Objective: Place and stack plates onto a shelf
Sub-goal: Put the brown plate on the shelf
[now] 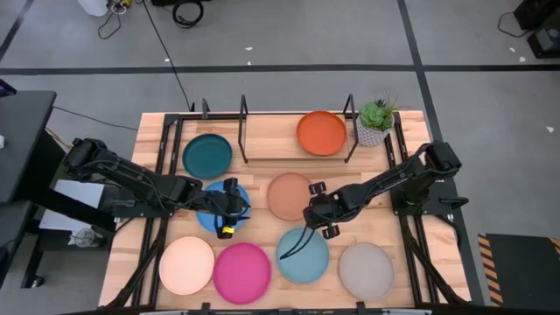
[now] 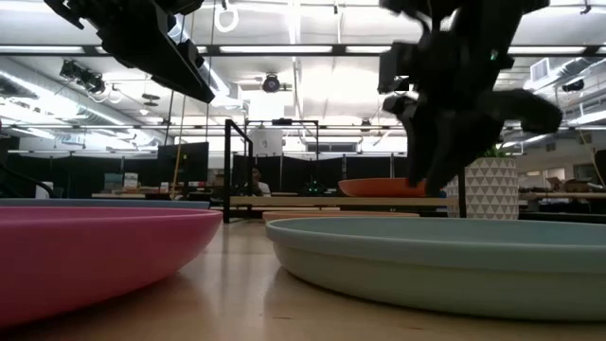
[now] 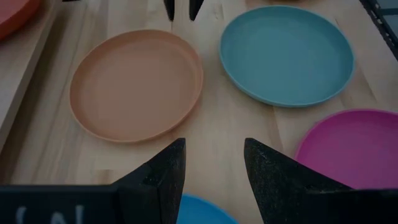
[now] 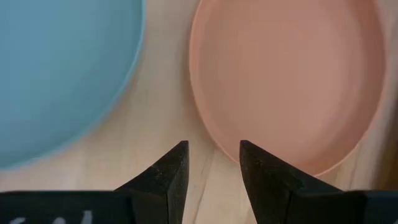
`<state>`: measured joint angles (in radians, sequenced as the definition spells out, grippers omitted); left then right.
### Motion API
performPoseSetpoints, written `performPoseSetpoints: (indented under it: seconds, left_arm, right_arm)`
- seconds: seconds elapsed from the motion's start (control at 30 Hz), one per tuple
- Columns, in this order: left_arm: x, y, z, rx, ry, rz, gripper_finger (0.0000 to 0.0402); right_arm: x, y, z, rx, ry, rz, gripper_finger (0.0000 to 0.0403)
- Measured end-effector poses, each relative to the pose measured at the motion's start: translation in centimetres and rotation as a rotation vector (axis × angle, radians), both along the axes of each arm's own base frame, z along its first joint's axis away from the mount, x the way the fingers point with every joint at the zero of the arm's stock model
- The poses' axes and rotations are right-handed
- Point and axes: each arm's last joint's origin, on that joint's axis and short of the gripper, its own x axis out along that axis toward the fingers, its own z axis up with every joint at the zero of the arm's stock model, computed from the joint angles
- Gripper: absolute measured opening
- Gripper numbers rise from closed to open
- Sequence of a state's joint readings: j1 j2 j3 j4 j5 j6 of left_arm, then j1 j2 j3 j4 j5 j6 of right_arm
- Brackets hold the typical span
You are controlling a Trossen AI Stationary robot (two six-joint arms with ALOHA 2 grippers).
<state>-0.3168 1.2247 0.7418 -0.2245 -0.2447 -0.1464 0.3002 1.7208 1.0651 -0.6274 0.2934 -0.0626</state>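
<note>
Eight round plates lie across a wooden tabletop (image 1: 262, 254), one already on the black rod shelf (image 1: 243, 131) at the far edge: the dark teal plate (image 1: 207, 156) lies on the tabletop left of the shelf, the orange plate (image 1: 321, 132) on it toward its right, beside a small potted plant (image 1: 374, 122). The tan plate (image 1: 290, 195) sits mid-table just near of the shelf, and the blue plate (image 1: 210, 214) lies to its left, partly hidden under the left arm. Along the near edge run the cream plate (image 1: 186, 265), magenta plate (image 1: 241, 272), light blue plate (image 1: 303, 255) and grey plate (image 1: 367, 269).

The right pincer (image 1: 317, 219) hovers at the near right rim of the tan plate, its fingers (image 4: 171, 174) parted to a narrow gap and holding nothing; the rim lies just ahead of them. The left pincer (image 1: 229, 212) hangs over the blue plate, likewise narrowly parted and empty.

The plates look stiff, light and matte, probably a moulded plastic or fibre, unlikely to crack yet apt to slide on bare wood. Lying flat, each offers only its raised rim; the likely hold is a pinch across that lip, one finger inside and one under the edge.

No brand, label or writing can be read on any plate or on the shelf.
</note>
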Motion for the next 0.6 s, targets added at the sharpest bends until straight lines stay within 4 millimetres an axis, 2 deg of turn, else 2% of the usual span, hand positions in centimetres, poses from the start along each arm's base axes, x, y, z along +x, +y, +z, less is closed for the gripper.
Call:
performPoseSetpoints:
  seconds: [0.4,0.6]
  left_arm:
    - [-0.7,-0.9,-0.4,-0.113,0.074,-0.043,0.0172]
    - [-1.2,-2.3,-0.3,-0.185,0.109,-0.148,0.0172]
  right_arm:
    - [2.3,-0.5,-2.0,-0.119,0.159,0.069,0.0126]
    - [2.7,-1.3,-2.9,-0.115,0.197,0.09,0.0093]
